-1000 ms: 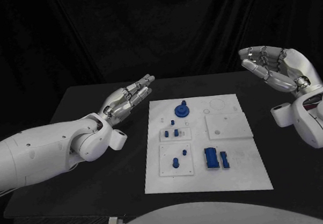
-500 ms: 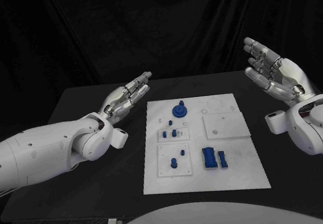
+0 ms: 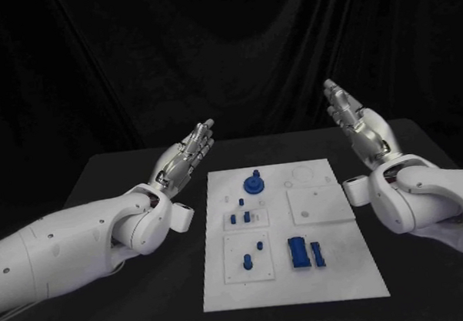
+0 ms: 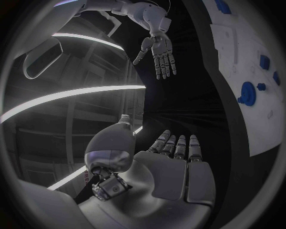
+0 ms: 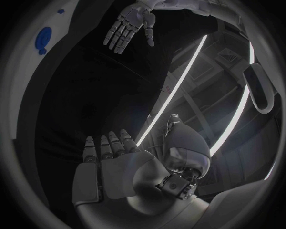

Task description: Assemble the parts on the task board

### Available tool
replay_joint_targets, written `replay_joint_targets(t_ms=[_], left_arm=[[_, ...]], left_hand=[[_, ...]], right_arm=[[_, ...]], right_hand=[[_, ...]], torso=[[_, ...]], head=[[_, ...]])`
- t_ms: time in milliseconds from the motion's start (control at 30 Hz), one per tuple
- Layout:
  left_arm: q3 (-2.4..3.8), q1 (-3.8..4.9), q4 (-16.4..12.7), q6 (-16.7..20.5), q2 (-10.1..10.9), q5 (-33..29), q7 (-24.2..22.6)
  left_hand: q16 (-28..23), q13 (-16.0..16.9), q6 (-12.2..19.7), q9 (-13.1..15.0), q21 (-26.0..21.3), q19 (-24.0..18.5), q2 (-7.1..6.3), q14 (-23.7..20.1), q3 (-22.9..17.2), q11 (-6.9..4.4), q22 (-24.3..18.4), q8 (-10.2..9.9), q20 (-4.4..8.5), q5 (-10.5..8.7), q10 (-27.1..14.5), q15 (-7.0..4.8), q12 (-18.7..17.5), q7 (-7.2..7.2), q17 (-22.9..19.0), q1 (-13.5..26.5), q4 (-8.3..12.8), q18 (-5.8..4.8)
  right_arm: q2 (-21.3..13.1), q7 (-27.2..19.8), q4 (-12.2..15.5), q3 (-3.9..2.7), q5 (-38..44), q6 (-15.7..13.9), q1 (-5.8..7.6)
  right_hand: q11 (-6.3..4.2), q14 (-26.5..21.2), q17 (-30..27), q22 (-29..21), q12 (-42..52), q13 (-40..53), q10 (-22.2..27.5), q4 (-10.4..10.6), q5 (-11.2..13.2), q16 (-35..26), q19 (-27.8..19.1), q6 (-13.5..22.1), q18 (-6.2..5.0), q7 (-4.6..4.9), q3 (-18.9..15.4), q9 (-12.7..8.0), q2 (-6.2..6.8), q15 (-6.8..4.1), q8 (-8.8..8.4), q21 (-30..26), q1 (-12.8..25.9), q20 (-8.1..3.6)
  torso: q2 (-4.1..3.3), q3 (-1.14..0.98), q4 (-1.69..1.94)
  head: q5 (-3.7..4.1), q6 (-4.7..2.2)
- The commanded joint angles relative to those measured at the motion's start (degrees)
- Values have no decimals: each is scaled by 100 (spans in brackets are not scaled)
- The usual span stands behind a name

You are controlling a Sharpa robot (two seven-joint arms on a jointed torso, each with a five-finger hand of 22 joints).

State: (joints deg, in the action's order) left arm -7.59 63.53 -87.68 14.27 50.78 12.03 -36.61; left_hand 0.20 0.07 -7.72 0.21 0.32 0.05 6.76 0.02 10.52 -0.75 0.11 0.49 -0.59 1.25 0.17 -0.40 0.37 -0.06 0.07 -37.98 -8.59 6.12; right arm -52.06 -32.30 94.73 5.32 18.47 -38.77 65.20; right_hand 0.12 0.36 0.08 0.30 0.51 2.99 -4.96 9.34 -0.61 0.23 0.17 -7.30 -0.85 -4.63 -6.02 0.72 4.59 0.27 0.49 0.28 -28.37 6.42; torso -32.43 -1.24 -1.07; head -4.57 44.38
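Waiting hands: both hands are up in the air above the counter, one on each side of the task board, and neither touches it.
Left hand: the left hand [image 3: 188, 153] is raised beside the board's far left corner. Its fingers [image 4: 178, 147] are straight, close side by side, and hold nothing. The palm faces across toward the other hand.
Right hand: the right hand [image 3: 356, 126] is lifted higher, beside the board's far right corner. Its fingers [image 5: 106, 149] are stretched out flat and hold nothing.
Task board: the white task board [image 3: 338, 273] lies flat in the middle of the black counter [image 3: 111, 181], between the two arms.
Round part: a blue round part [image 3: 254, 183] with a peg on top stands near the far edge of the board.
Small pegs: a few small blue pegs [image 3: 241, 217] stand on a raised white square just in front of the round part. Two more blue pegs [image 3: 253, 254] stand on another white square nearer the robot.
Block parts: a blue block [image 3: 298, 252] and a thin blue bar [image 3: 317, 254] lie side by side on the near right part of the board.
Blank square: a plain white square plate [image 3: 314, 204] sits on the right side of the board.
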Motion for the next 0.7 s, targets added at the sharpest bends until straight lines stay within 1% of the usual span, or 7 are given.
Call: replay_joint_targets(t_ms=[33, 100, 133, 167, 200, 333, 700], left_arm=[[157, -78, -72, 1183, -148, -509, 244], [278, -130, -103, 1545, -240, -649, 332], [337, -156, -119, 1723, -286, -717, 375], [392, -179, -133, 1886, -328, -780, 415], [443, -201, -146, 2039, -367, -839, 452], [624, -279, -193, 2581, -506, -1048, 583], [759, -337, -228, 2984, -609, -1203, 681]], left_hand=[[-20, -7, 250, -21, -32, -5, -217, -2, -334, 75, -11, -49, 59, -125, -17, 40, -37, 6, -7, 1218, 276, -184], [-20, -7, 280, -21, -32, -5, -252, -2, -383, 75, -11, -49, 59, -125, -17, 40, -37, 6, -7, 1416, 325, -183], [-20, -7, 301, -21, -32, -5, -269, -2, -408, 75, -11, -49, 59, -125, -17, 40, -37, 6, -7, 1510, 350, -184], [-20, -7, 322, -21, -32, -5, -676, -2, -431, 75, -11, -49, 59, -125, -17, 40, -37, 6, -7, 1600, 373, -202], [-20, -7, 330, -21, -32, -5, -676, -2, -454, 75, -11, -49, 59, -125, -17, 40, -37, 6, -7, 1685, 395, -612], [-20, -7, 772, -21, -32, -5, -676, -2, -553, 75, -11, -49, 59, -125, -17, 40, -37, 6, -7, 2037, 859, -612], [-20, -7, 772, -21, -32, -5, -676, -2, -1052, 75, -11, -49, 59, -125, -17, 40, -37, 6, -7, 2682, 859, -612]], right_arm=[[260, 162, -181, -169, -1068, -337, -189], [409, 190, -273, -283, -1312, -399, -287], [475, 202, -314, -332, -1418, -426, -330], [531, 212, -349, -376, -1511, -449, -368], [582, 222, -381, -414, -1593, -470, -401], [720, 247, -467, -519, -1819, -528, -493], [737, 250, -477, -532, -1847, -535, -504]], right_hand=[[-12, -36, -8, -30, -51, -299, 496, -295, 61, -23, -17, 234, 85, 463, 196, -72, -459, -27, -49, -28, 911, -212], [-12, -36, -8, -30, -51, -299, 496, -344, 61, -23, -17, 271, 85, 463, 602, -72, -459, -27, -49, -28, 1061, -228], [-12, -36, -8, -30, -51, -299, 496, -377, 61, -23, -17, 296, 85, 463, 602, -72, -459, -27, -49, -28, 1130, -642], [-12, -36, -8, -30, -51, -299, 496, -405, 61, -23, -17, 317, 85, 463, 602, -72, -459, -27, -49, -28, 1199, -642], [-12, -36, -8, -30, -51, -299, 496, -421, 61, -23, -17, 730, 85, 463, 602, -72, -459, -27, -49, -28, 1262, -642], [-12, -36, -8, -30, -51, -299, 496, -509, 61, -23, -17, 730, 85, 463, 602, -72, -459, -27, -49, -28, 1503, -642], [-12, -36, -8, -30, -51, -299, 496, -934, 61, -23, -17, 730, 85, 463, 602, -72, -459, -27, -49, -28, 2000, -642]], torso=[[55, 54, 46], [73, 72, 61], [81, 80, 68], [88, 87, 74], [94, 93, 80], [116, 114, 99], [125, 124, 107]], head=[[163, -369], [237, -527], [270, -599], [300, -664], [328, -723], [418, -917], [457, -1000]])
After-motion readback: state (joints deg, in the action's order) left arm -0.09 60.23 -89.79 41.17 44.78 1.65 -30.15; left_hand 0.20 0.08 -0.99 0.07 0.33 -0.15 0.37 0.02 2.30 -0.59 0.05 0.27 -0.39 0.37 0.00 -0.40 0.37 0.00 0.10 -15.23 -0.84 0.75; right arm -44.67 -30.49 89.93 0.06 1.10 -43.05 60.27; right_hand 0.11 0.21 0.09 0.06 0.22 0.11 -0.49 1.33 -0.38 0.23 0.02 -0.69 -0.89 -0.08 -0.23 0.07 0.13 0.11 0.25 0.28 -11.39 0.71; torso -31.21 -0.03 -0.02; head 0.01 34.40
